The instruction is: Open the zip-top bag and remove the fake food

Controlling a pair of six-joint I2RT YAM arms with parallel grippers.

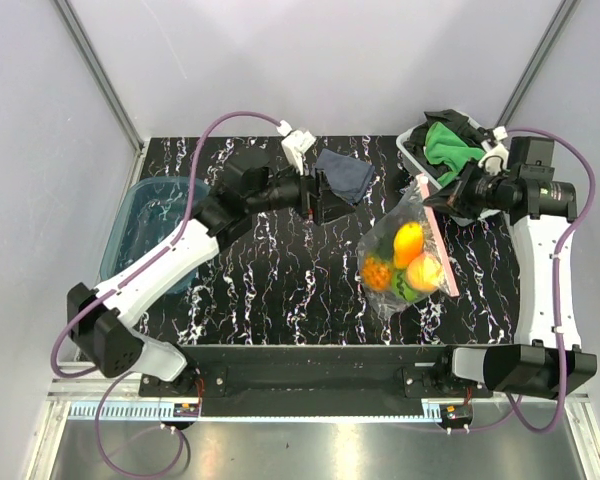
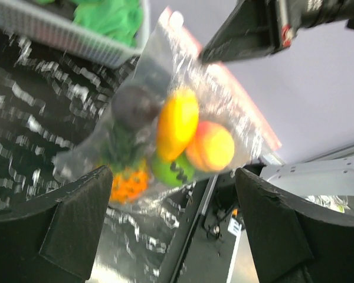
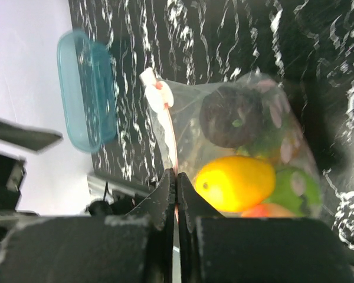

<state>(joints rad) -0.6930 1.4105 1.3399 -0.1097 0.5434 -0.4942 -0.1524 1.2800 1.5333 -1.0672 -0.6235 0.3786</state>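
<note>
The clear zip-top bag (image 1: 404, 213) hangs over the right middle of the table, its pinkish zip strip (image 1: 435, 240) along its right side. Inside is the fake food: a yellow piece (image 1: 408, 240), an orange-yellow piece (image 1: 425, 272), an orange piece (image 1: 377, 272), green pieces, and a dark piece (image 3: 230, 118). My right gripper (image 3: 176, 183) is shut on the zip strip (image 3: 172, 147) and holds the bag up; in the top view it (image 1: 442, 197) is at the bag's upper corner. My left gripper (image 1: 328, 198) is open and empty, left of the bag and apart from it. The left wrist view shows the bag (image 2: 224, 94) beyond my left gripper (image 2: 171, 230).
A translucent blue tub (image 1: 150, 225) stands at the table's left edge, also in the right wrist view (image 3: 85, 91). A grey basket (image 1: 412, 150) with green cloths (image 1: 448, 142) stands at the back right. A dark blue cloth (image 1: 345, 172) lies behind my left gripper.
</note>
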